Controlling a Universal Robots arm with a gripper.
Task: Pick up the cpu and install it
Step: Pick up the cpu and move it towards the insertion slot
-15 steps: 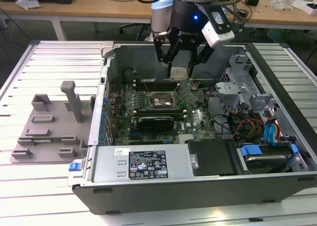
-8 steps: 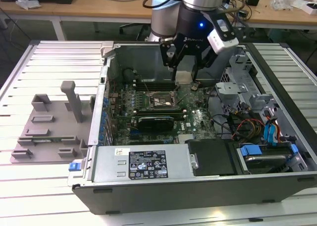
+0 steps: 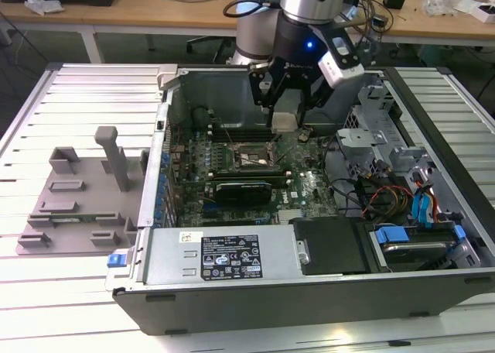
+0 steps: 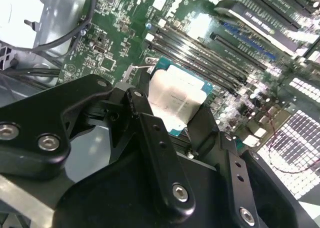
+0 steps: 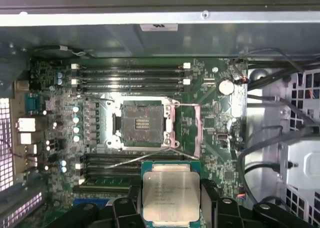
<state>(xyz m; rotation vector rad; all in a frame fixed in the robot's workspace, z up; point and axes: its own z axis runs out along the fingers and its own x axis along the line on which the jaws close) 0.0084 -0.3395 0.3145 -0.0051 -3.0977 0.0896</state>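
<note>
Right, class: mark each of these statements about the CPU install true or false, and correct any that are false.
1. The gripper holds the cpu between its fingers. True.
2. The cpu already sits in the socket. False: the socket is empty, and the cpu is held clear of the board.
3. The socket's metal retaining frame is shut over the socket. False: it is swung open to one side.
4. The grey fixture lies outside the computer case, on the exterior view's left. True.
</note>
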